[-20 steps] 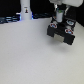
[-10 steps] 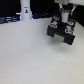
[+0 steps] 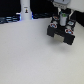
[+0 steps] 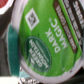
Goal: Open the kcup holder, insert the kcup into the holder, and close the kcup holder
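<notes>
The kcup holder [image 3: 62, 32] is a black boxy machine with light grey panels, at the exterior view's right. My gripper [image 3: 64, 18] hangs directly over its top. The kcup [image 3: 64, 21], whitish with a green top, sits between the fingers just above the machine. In the wrist view the kcup's green lid [image 4: 45, 42] fills nearly the whole picture, very close to the camera, with "Dark Magic" printed on it. A teal-padded finger shows there at the left. The gripper looks shut on the kcup.
A tall white bottle-like post [image 3: 25, 9] stands at the back on the exterior view's left, against a dark backdrop. The white table [image 3: 30, 55] spreads in front of the machine. A teal patch [image 4: 11, 41] shows beside the lid in the wrist view.
</notes>
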### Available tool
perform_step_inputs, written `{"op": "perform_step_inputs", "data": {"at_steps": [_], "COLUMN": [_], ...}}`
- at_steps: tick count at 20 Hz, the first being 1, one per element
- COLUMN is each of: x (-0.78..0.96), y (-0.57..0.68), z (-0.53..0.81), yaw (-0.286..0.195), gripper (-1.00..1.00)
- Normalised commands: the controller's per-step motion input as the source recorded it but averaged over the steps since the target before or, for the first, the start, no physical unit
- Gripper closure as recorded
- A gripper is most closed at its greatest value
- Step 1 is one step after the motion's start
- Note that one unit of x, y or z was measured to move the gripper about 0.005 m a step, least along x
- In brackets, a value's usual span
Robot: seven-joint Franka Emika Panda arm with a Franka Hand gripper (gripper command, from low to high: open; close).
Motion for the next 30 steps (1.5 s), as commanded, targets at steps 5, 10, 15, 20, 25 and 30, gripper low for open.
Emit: {"op": "perform_step_inputs", "data": {"at_steps": [5,10,15,20,25,30], "x": [-0.08,-0.30,-0.10,0.04,0.06,0.12], "y": [0.15,0.15,0.01,-0.01,0.02,0.06], "z": [0.10,0.28,-0.07,-0.19,-0.20,0.03], "yaw": [0.002,0.000,0.001,-0.006,0.001,-0.005], "gripper": [1.00,1.00,1.00,1.00,1.00,1.00]}}
